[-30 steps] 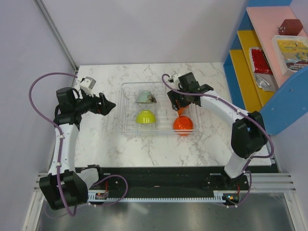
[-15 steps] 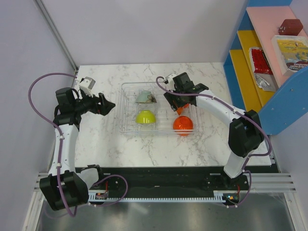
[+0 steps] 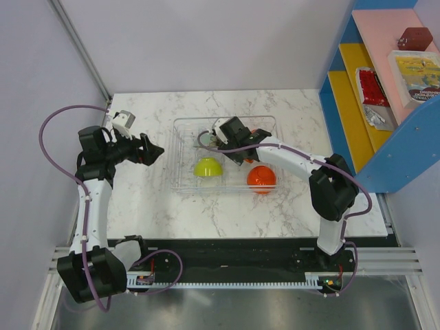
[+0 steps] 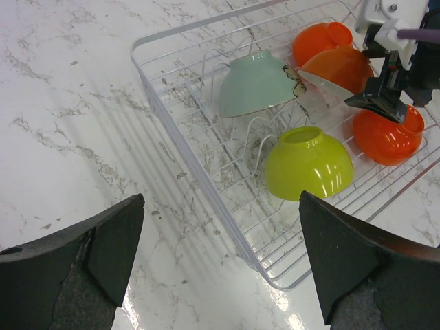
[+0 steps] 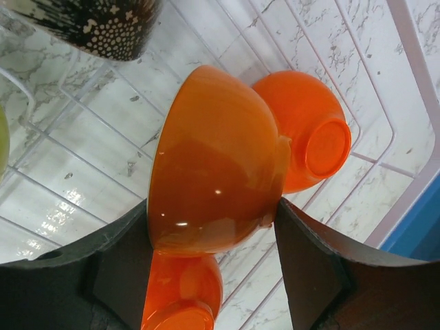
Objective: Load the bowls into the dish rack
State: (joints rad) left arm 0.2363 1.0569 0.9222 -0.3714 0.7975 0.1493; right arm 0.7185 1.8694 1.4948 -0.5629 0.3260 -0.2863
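The clear dish rack (image 3: 180, 124) lies mid-table. My right gripper (image 5: 213, 206) is shut on an orange bowl (image 5: 210, 158), tilted on its side above the rack's middle (image 4: 337, 69). Inside the rack are a lime-green bowl (image 3: 207, 167) upside down, a pale green bowl (image 4: 253, 84) on its side with a dark patterned inside, an orange bowl (image 4: 387, 135) at the near right and another orange bowl (image 4: 317, 41) at the far side. My left gripper (image 4: 220, 199) is open over the table, left of the rack (image 4: 165, 110), holding nothing.
A blue, yellow and pink shelf unit (image 3: 371, 89) with packaged goods stands off the table's right edge. Grey walls close off the left and back. Marble table (image 3: 206, 213) stretches in front of the rack.
My right gripper has carried the orange bowl leftward from the rack's right side to over its middle, near the pale green bowl. The left arm has stayed put.
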